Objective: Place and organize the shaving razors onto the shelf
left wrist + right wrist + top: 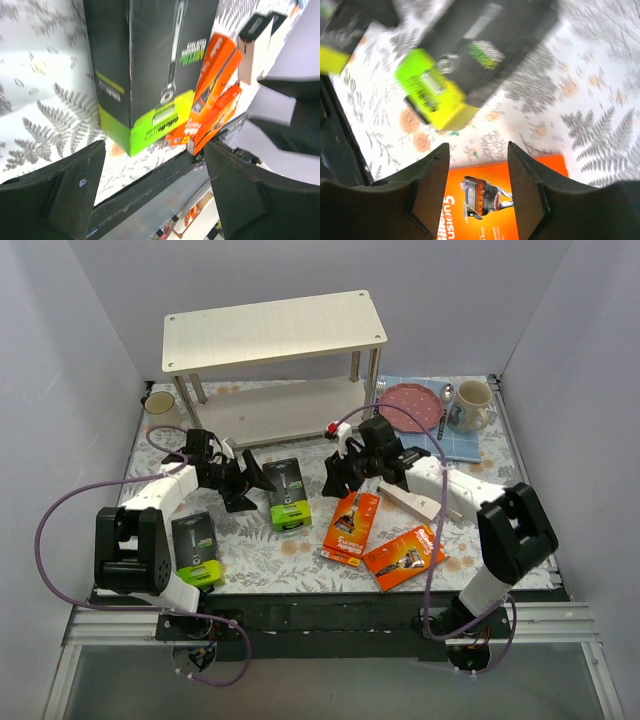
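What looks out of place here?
Nothing looks spilled or broken. The razor packs just lie scattered at odd angles on the table: a black-and-green pack mid-table, a second green pack at front left, two orange packs near the front, a white box right of centre. The shelf looks bare.

A pink dotted round plate [412, 405] and a metal spoon [448, 393] lie on a blue rectangular mat [470, 447]. A cream ceramic mug [472, 402] stands at the mat's right end. Another pale cup [160, 401] stands far left on the fern-printed tablecloth [270, 548].
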`<state>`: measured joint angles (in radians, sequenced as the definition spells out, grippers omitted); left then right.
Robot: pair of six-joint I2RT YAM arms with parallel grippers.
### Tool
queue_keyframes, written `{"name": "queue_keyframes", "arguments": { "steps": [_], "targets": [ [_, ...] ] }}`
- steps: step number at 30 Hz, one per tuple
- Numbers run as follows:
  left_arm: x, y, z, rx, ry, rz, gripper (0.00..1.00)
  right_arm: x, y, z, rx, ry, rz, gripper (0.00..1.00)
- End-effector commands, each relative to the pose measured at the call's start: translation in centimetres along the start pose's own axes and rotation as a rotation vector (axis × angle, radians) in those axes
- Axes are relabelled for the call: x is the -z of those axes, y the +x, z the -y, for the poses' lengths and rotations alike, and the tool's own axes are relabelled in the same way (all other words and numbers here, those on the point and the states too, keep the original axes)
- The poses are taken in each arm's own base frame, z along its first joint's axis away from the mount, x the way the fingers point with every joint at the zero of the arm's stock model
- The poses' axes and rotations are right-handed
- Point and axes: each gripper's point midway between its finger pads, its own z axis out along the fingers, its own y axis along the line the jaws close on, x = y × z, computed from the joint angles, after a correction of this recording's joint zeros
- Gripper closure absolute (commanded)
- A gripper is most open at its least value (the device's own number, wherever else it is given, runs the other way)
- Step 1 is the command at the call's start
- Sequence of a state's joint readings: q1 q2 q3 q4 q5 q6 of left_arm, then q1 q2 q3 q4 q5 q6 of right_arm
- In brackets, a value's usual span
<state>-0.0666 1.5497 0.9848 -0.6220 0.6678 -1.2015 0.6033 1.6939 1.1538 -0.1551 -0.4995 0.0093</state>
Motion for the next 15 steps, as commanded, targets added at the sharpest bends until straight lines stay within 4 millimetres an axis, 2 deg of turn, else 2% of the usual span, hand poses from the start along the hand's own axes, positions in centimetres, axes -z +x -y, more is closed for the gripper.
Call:
{"name": "queue_keyframes", "arguments": {
  "steps": [1, 3, 4, 5, 6, 9, 12, 15],
  "targets": [
    [-0.1, 0.6, 0.1, -0.028, 0.053, 0.010, 0.20, 0.1, 2.8, -5.9, 0.397, -0.109, -0.038, 0.45],
    [-0.5, -0.1, 0.3, -0.045, 0.073, 0.036, 0.21, -0.3, 3.7, -6.8, 0.530, -0.109, -0.063, 0.48],
    [-0.7, -0.2, 0.3, -0.035, 0.082, 0.042, 0.22, -0.8, 4.1, -8.0, 0.643, -0.135, -0.074, 0.50],
    [-1.0, -0.2, 0.1, -0.027, 0.090, 0.048, 0.23, -1.2, 3.9, -8.0, 0.713, -0.110, -0.076, 0.52],
    [-1.2, -0.1, -0.1, -0.015, 0.091, 0.048, 0.24, -1.8, 4.0, -9.0, 0.783, -0.121, -0.083, 0.54],
    [-1.3, 0.0, -0.2, 0.002, 0.105, 0.071, 0.24, -2.9, 2.9, -8.4, 0.972, -0.059, -0.044, 0.59],
    [-1.0, 0.1, -0.1, -0.012, 0.120, 0.104, 0.24, -3.5, 1.4, -9.1, 1.170, -0.046, 0.030, 0.60],
    [-0.7, 0.7, 0.3, -0.006, 0.153, 0.114, 0.22, -4.1, 2.0, -9.8, 1.319, -0.082, 0.051, 0.60]
  ]
}}
